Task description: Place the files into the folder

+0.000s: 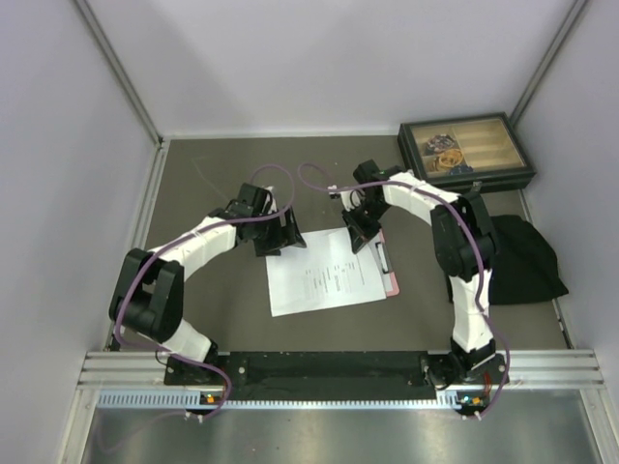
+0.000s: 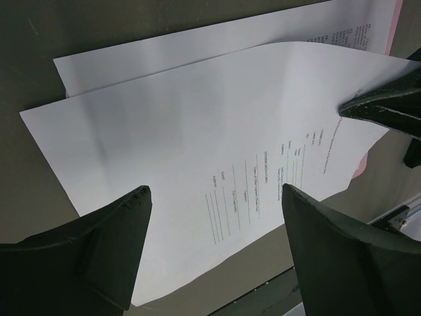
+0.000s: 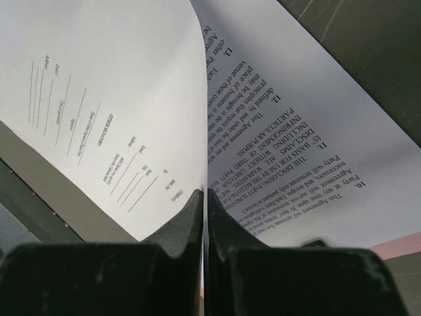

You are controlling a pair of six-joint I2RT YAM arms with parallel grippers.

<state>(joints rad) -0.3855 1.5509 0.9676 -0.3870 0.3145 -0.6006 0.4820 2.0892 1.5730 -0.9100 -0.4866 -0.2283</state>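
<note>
Nearest us, the two arm bases sat on a metal rail [image 1: 338, 362] at the table's front edge. Just beyond it lay the files: the sparsely printed sheet [image 1: 319, 275] on top of the densely printed sheet [image 3: 296, 131]. They were not squared up, so a strip of the lower sheet showed past the upper one. Both rested on the pink clipboard [image 1: 391, 280], of which we saw only a thin strip along the papers' right side.

The right gripper [image 3: 205, 197] was pinched tight on the sparse sheet's right edge, which it held curled up off the dense sheet. The left gripper [image 2: 216, 194] stood with its jaws wide apart above the sparse sheet's left part, holding nothing. Its tips did not touch the paper.

Farther right, a black cloth [image 1: 527, 259] lay beside the right arm. In the far right corner stood a dark box with a glass lid [image 1: 466, 150].
</note>
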